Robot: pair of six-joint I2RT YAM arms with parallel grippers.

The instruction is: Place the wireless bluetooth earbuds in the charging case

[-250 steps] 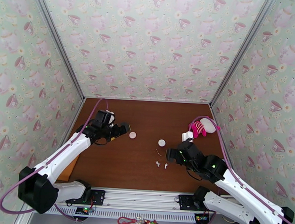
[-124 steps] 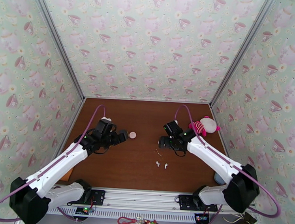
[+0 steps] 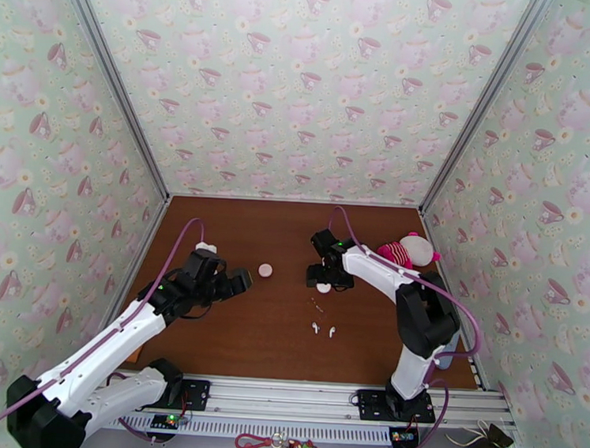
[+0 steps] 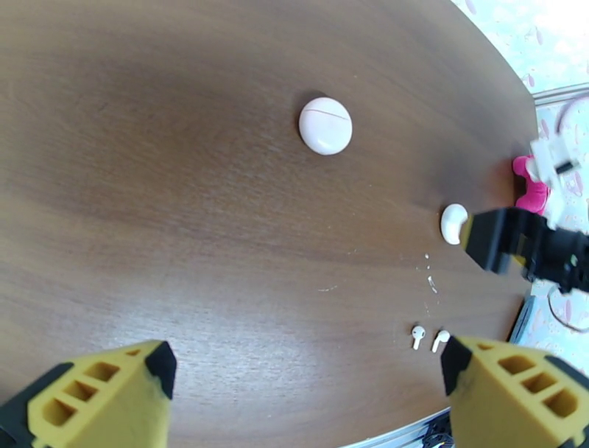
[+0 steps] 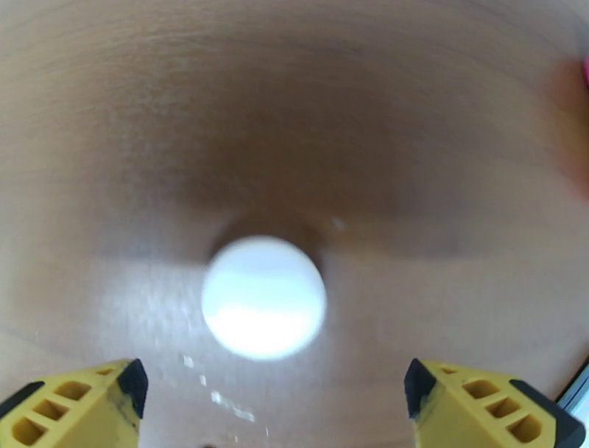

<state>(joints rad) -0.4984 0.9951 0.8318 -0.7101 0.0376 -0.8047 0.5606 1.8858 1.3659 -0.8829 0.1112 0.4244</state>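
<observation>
The top external camera looks down from high behind the near edge, taking in the whole counter (image 3: 272, 354). The left wrist camera faces obliquely across the counter from some way off; the right wrist camera hangs close above the white round case (image 5: 263, 306), which all three views share.

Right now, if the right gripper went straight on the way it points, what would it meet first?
Probably the white round case, centred ahead of the right gripper between its open jaws; how far off is unclear.
</observation>
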